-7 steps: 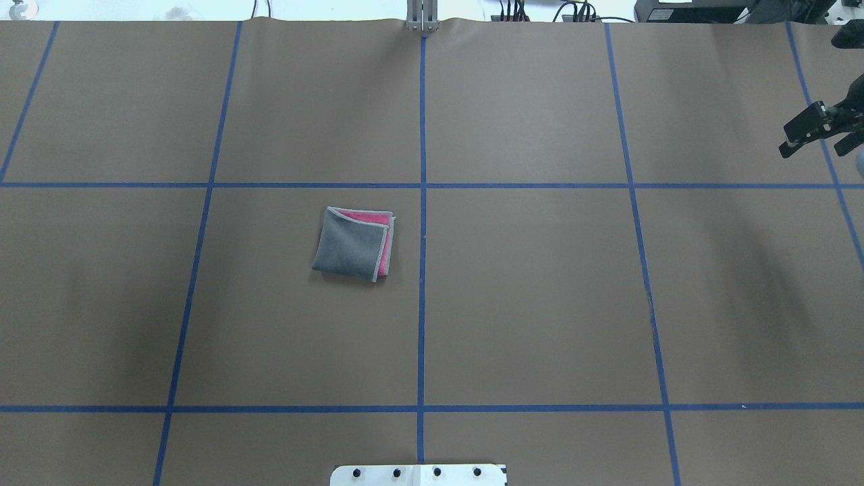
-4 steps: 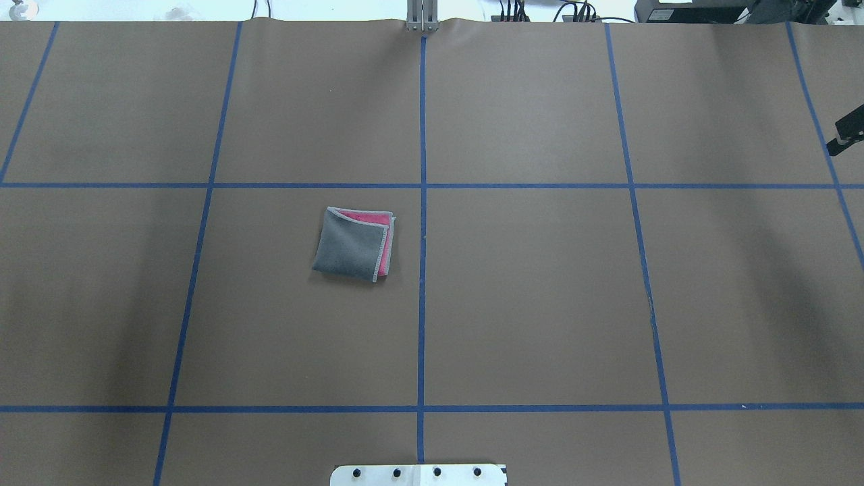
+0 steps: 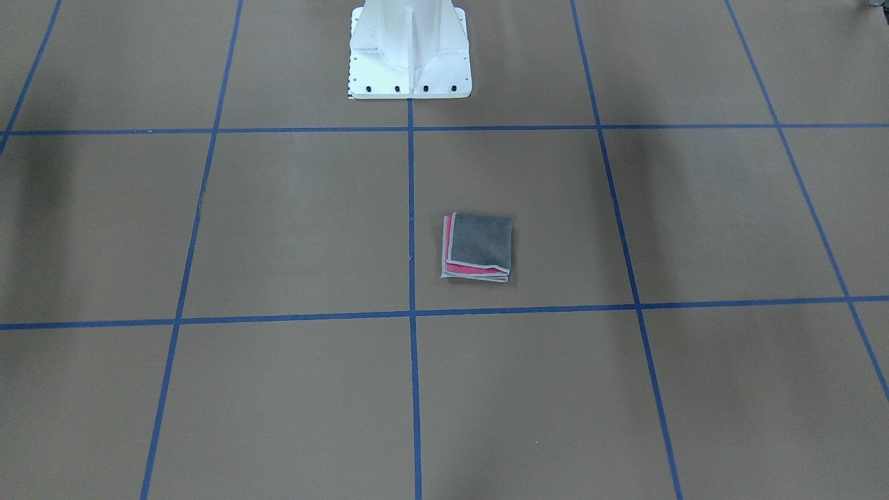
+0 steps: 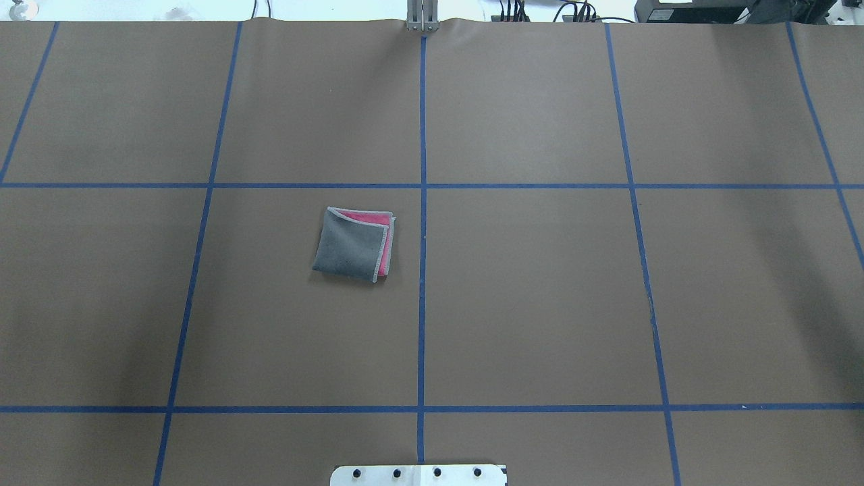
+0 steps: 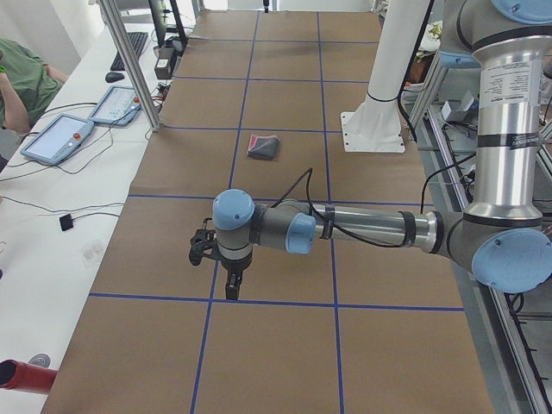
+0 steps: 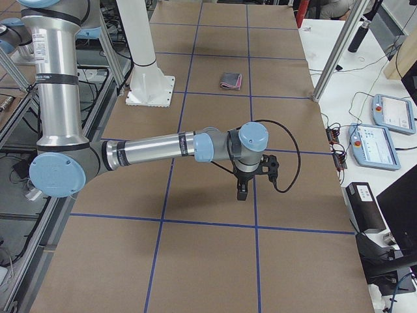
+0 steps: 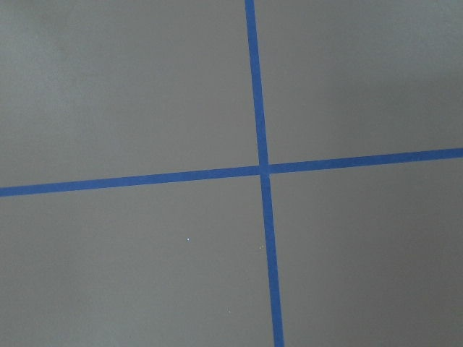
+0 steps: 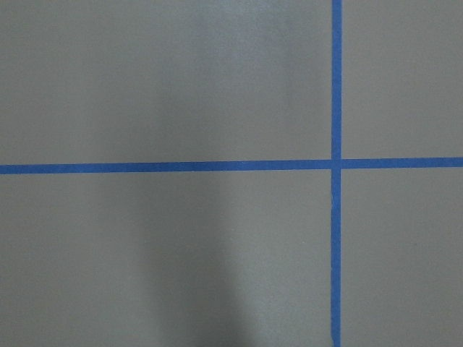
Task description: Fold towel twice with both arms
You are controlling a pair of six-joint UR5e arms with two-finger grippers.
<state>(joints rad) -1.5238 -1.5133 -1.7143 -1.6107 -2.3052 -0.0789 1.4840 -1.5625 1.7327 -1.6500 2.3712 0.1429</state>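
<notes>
You'll find the towel [image 4: 351, 244] folded into a small square, grey face up, at about 11 o'clock from the white base [image 4: 418, 474] in the overhead view, while the left gripper [image 5: 231, 286] and right gripper [image 6: 242, 190] hang well apart from it, holding nothing you can see - whether they are open, you cannot tell.

Towel [image 4: 351, 244] is folded to a small square, flat on the bench [image 4: 540, 304]. Grey face is up, with pink strips showing along its far and right edges in the overhead view. It sits slightly skewed, just left of the centre tape line [image 4: 422, 121].

Left arm [image 5: 371, 228] and right arm [image 6: 156, 149] are each stretched out low, well apart from the towel. Left hand [image 5: 231, 291] and right hand [image 6: 242, 190] point down; can't tell whether either is parted or closed.
</notes>
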